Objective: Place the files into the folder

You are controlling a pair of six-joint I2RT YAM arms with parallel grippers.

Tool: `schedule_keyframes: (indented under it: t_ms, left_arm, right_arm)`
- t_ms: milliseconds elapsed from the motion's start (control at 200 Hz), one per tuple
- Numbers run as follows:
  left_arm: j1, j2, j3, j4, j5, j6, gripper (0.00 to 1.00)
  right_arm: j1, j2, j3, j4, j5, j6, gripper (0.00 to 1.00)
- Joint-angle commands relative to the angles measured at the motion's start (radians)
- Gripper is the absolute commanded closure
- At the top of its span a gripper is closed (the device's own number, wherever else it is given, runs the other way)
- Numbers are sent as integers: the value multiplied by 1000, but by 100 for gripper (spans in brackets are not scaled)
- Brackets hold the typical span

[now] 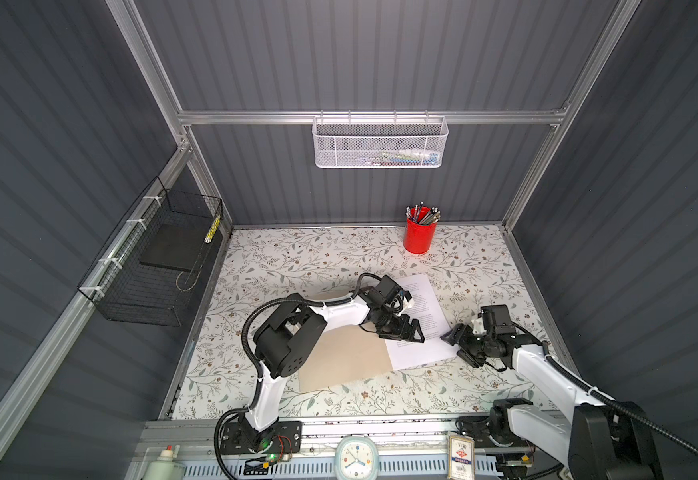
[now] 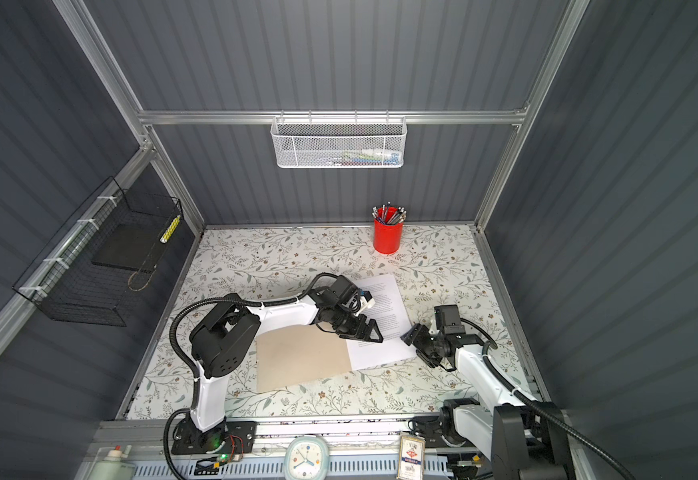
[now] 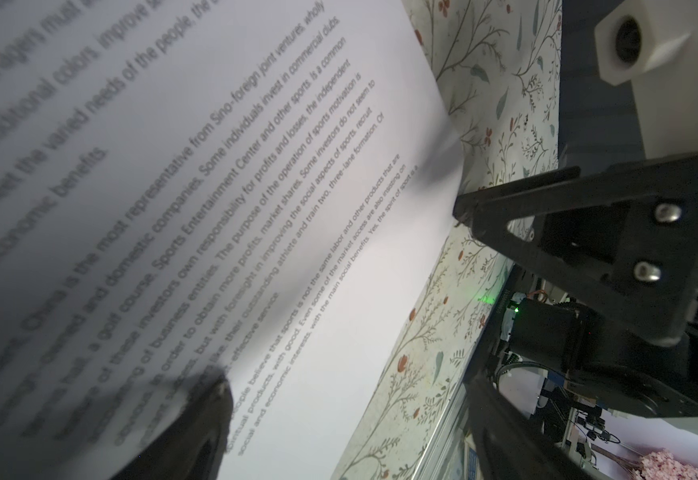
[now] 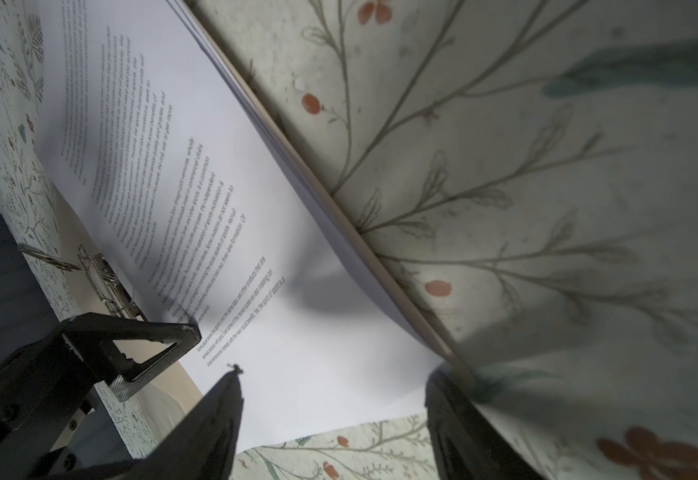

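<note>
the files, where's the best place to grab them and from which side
I'd take the files by their free edge near the front corner, coming in low from the right. They lie on the folder, so only an edge gives a bite; the right wrist view shows that edge unobstructed, with the right gripper's open fingers beside it. The metal clip guards the opposite edge.

White files (image 1: 429, 305) bore black text; the folder (image 1: 345, 359) was tan; the table cover (image 1: 297, 257) showed green leaves and rust flowers on cream; the pen cup (image 1: 419, 237) was red.
</note>
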Motion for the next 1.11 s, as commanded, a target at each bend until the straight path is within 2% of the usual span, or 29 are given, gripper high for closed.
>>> schedule_keyframes:
  t_ms: [0, 235, 410, 595, 775, 1101]
  left_arm:
    - [-4, 34, -45, -92, -71, 14, 10]
    - [-4, 34, -48, -92, -72, 14, 10]
    - [-3, 33, -47, -94, -73, 14, 10]
    - [-3, 37, -47, -94, -81, 11, 10]
    - [-3, 50, -45, -93, -76, 9, 10]
    - [-3, 45, -54, -87, -76, 8, 10]
  right_arm:
    - [-2, 16, -12, 43, -33, 14, 29]
    - [-2, 31, -32, 112, -64, 23, 28]
    - [4, 85, -33, 92, -26, 44, 29]
    - [14, 44, -46, 38, -4, 55, 29]
    - [15, -67, -58, -25, 31, 44, 28]
    - [15, -6, -51, 32, 1, 40, 29]
